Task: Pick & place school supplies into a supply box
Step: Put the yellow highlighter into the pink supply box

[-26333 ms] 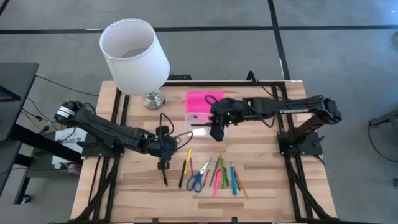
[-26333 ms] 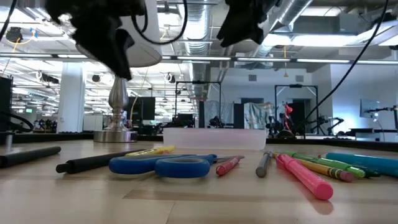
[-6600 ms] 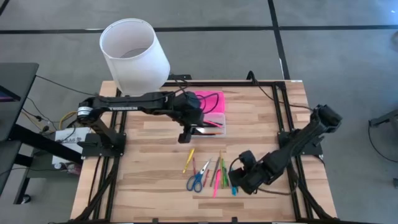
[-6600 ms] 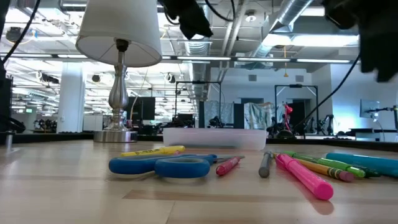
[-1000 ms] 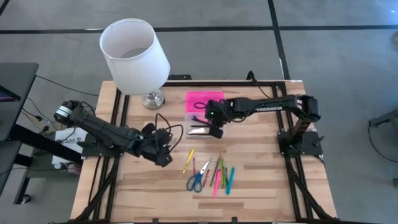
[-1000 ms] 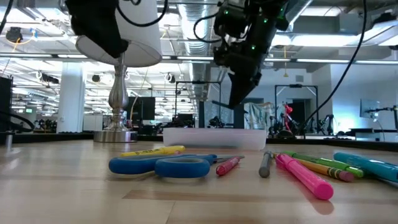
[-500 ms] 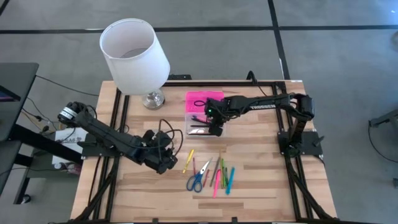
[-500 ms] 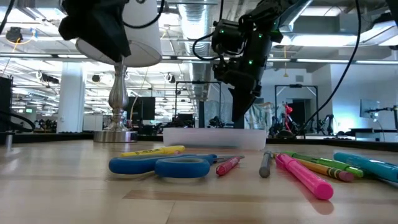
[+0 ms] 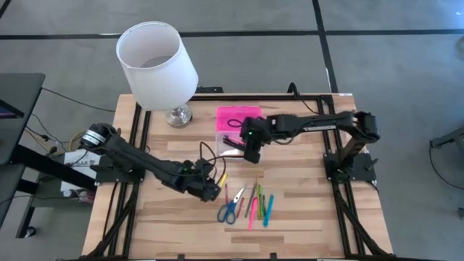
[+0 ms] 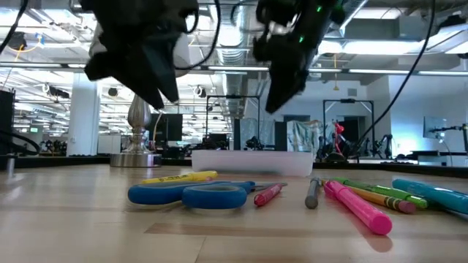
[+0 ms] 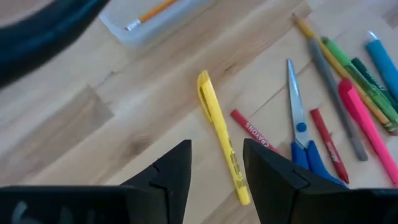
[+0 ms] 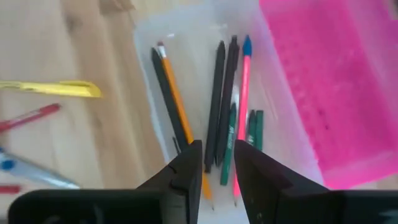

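Left gripper point(image 11: 217, 165): fingers spread, empty; I'm nearest the yellow highlighter point(image 11: 221, 137), lying lengthwise just ahead, frame centre.
Right gripper point(image 12: 217, 163): fingers parted, empty, above the supply box point(image 12: 186, 37).

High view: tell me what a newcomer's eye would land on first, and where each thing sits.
The big white lampshade at the table's far left corner stands out first, then the bright pink lid of the supply box mid-table, with the right tool open just above its clear base. Nearer the front edge lies a colourful spread of pens and blue-handled scissors, with the left tool open beside a yellow highlighter.
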You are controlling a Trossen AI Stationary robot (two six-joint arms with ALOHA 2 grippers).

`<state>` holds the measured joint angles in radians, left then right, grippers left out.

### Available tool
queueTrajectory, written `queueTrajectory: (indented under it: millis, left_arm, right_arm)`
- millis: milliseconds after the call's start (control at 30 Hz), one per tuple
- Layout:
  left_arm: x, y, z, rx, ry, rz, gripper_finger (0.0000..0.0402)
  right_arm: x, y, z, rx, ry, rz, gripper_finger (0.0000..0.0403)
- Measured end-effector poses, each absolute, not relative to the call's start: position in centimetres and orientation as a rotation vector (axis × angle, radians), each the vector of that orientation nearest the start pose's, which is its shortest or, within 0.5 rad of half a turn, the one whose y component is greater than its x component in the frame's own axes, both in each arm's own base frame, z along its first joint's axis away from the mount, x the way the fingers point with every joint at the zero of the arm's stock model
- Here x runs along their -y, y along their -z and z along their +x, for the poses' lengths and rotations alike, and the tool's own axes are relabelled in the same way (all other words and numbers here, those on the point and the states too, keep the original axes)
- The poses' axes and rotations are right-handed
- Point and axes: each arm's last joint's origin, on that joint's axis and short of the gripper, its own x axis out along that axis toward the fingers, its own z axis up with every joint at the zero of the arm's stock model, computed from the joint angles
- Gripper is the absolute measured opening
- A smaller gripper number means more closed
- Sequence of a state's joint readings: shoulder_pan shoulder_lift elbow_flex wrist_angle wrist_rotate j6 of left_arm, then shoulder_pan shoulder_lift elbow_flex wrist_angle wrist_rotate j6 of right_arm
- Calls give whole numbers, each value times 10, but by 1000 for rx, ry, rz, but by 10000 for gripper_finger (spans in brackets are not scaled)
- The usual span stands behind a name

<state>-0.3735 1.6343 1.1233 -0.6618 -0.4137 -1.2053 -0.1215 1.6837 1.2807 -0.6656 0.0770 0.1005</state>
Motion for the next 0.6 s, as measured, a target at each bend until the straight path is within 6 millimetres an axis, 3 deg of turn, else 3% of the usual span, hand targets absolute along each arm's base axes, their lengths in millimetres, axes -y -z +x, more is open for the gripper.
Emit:
queueTrajectory:
  millis: [267,600]
  left_arm:
    - [86,-195,317,-967,-639,-764,139]
    - [82,-184,329,-958,-607,-774,139]
  right_arm:
    - [29,-293,316,-892,208,86,86]
    - [0,-336,278,-771,259,-4,86]
